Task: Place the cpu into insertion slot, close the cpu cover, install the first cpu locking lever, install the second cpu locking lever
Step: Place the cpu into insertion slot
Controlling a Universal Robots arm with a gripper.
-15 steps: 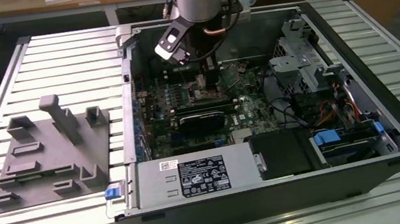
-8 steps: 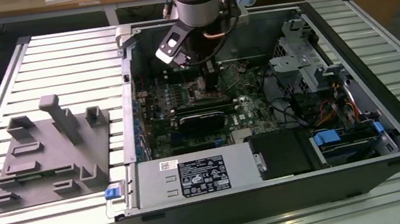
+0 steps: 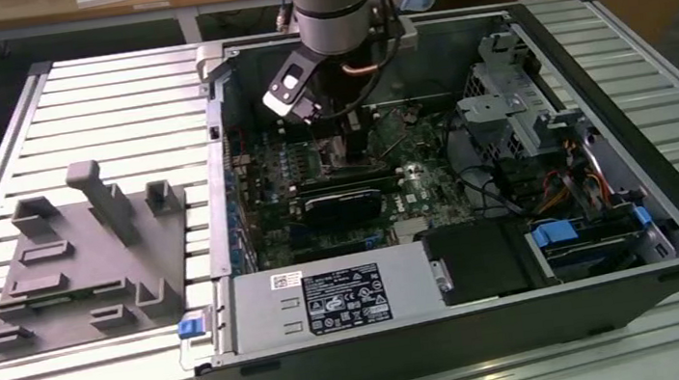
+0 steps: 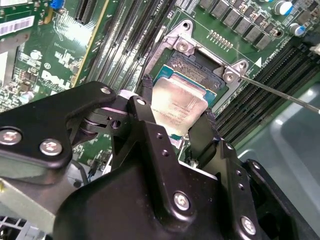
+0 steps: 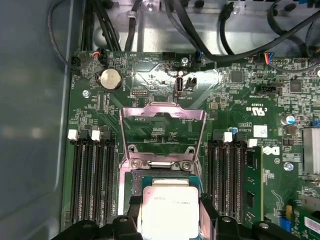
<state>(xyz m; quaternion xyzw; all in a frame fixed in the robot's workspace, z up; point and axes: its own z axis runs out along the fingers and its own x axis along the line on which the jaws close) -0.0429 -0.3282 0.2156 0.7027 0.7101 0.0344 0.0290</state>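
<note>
My gripper (image 4: 176, 112) is shut on the cpu (image 4: 175, 102), a flat square chip with a dull silvery top, with one black finger (image 4: 145, 97) on each side. In the first wrist view the cpu (image 5: 167, 210) hangs over the near part of the insertion slot (image 5: 170, 179), between my gripper's (image 5: 168, 217) fingers. I cannot tell whether it touches the slot. The cpu cover (image 5: 162, 117), a silver frame with a cut-out window, stands swung open behind the slot. A thin metal locking lever (image 4: 280, 92) sticks out beside the insertion slot (image 4: 192, 67). In the exterior view my gripper (image 3: 326, 138) reaches down into the computer case.
Long black memory slots (image 5: 90, 180) flank the socket on both sides. Black cables (image 5: 235, 45) run along the case wall behind the board. The power-supply box (image 3: 327, 298) and drive cage (image 3: 518, 110) fill the case edges. A grey fixture (image 3: 83, 260) lies on the slatted table.
</note>
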